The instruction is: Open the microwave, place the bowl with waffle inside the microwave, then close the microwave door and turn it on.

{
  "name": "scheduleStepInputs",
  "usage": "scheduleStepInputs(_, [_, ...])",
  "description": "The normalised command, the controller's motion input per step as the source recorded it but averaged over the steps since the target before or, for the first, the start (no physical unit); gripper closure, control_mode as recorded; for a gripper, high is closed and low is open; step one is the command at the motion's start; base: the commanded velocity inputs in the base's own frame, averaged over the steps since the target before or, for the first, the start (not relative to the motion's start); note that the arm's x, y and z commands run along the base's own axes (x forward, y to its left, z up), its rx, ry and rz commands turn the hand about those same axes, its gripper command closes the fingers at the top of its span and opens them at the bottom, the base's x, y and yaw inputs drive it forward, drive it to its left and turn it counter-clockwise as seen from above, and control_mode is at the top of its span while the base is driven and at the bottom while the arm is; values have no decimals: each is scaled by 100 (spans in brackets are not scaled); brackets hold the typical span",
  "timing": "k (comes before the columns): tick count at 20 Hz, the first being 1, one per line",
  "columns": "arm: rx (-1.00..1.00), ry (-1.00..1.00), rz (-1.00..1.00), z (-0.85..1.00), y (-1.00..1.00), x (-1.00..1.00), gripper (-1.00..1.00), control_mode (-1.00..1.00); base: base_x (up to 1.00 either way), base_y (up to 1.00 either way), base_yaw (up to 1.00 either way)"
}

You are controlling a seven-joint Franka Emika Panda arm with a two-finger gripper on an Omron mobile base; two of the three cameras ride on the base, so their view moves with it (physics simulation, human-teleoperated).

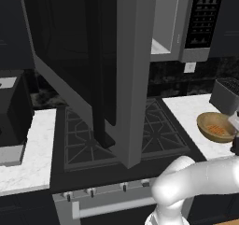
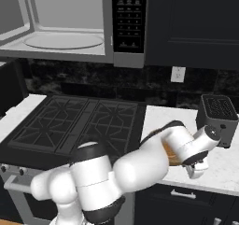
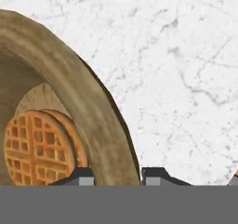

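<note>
From my remote seat, the microwave door (image 1: 93, 74) hung wide open at left. At right, the bowl (image 1: 216, 126) with its waffle (image 3: 39, 148) sat on the counter (image 3: 186, 56); my end effector (image 3: 117, 175) straddled its rim, grip unconfirmed, so it might slip or tip.
</note>
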Motion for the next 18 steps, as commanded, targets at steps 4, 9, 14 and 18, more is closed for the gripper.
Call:
scheduleStepInputs(4, [0, 0, 0, 0, 6, -23, 100, -100, 0, 0, 0])
scheduleStepInputs(9, [0, 0, 0, 14, 34, -63, 100, -100, 0, 0, 0])
scheduleStepInputs(14, [0, -13, 2, 88, 46, -85, 100, -100, 0, 0, 0])
scheduleStepInputs(18, [4, -26, 4, 100, 75, -73, 100, -100, 0, 0, 0])
